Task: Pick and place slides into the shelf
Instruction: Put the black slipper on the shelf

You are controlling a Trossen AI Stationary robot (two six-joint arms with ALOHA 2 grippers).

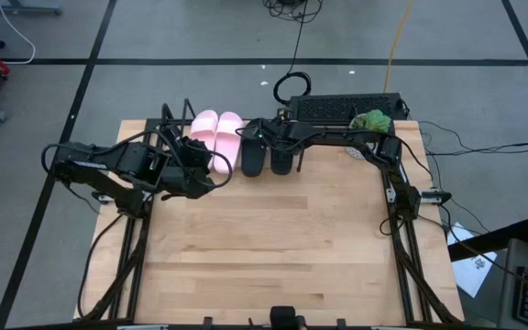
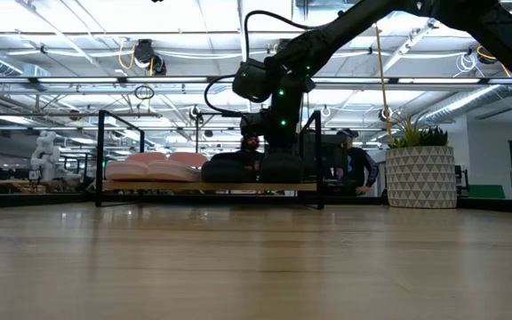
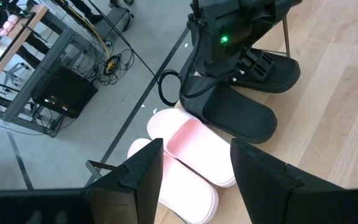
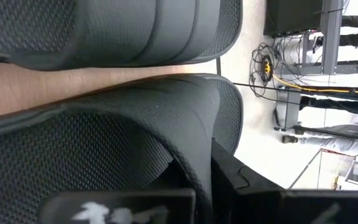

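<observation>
The shelf (image 2: 149,186) stands at the table's far edge. The pink pair (image 1: 216,137) rests sole-down on its left part, and the two black slides (image 1: 253,158) (image 1: 283,161) lie side by side just to the right. My right gripper (image 1: 280,145) reaches in from the right and is down on the right-hand black slide (image 3: 272,71). My left gripper (image 1: 211,174) is open and hovers near the table's left, just in front of the pink slides (image 3: 191,143), touching nothing. My right gripper comes from above, pointing down, at the wide strap (image 4: 166,118) of the right-hand black slide. One finger (image 4: 235,180) shows at the strap's edge; the strap partly hides the other. The slide sits sole-down on the shelf board beside the other black slide (image 4: 104,31).
A potted plant (image 2: 420,173) stands at the far right corner, to the right of the shelf, and a black box beyond the table's far edge. People show in the room beyond (image 2: 356,169). The bare wooden tabletop (image 1: 273,247) stretches toward the near edge.
</observation>
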